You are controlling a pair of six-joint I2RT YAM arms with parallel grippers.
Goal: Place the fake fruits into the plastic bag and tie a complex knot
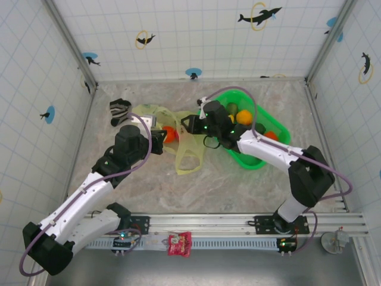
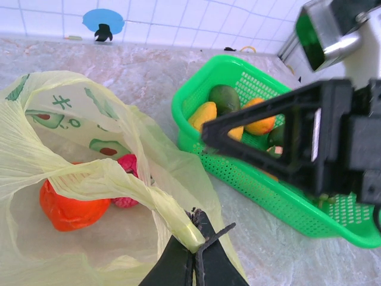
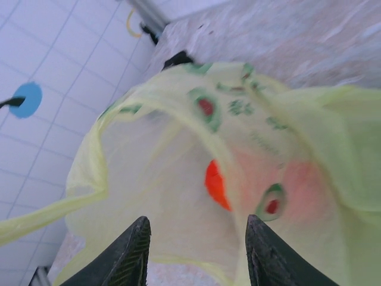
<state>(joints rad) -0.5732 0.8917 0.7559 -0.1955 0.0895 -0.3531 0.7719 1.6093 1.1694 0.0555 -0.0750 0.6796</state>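
**Desk:** What's in the containers?

**Me:** From my console, the plastic bag lies on the table between my two arms, just left of the green basket. Inside the bag I see an orange-red fruit with a pink fruit close beside it. The basket holds a yellow fruit, a dark green fruit and an orange fruit, packed together. More sit behind the arm, but I cannot tell which.

**Desk:** And the pincers?

**Me:** My left gripper is clamped tight on a bunched strand of the bag's rim, holding it up. My right gripper is at the mouth on the basket side. Its jaws stand apart with the thin film in front of them, and I see nothing pinched.

**Desk:** Which way does the bag point?

**Me:** Its mouth gapes upward and toward the left gripper. In the top view its long axis runs diagonally. It goes from the far-left end near the sock to the free loop handle, which points at the near edge. The basket's length runs from far left to near right.
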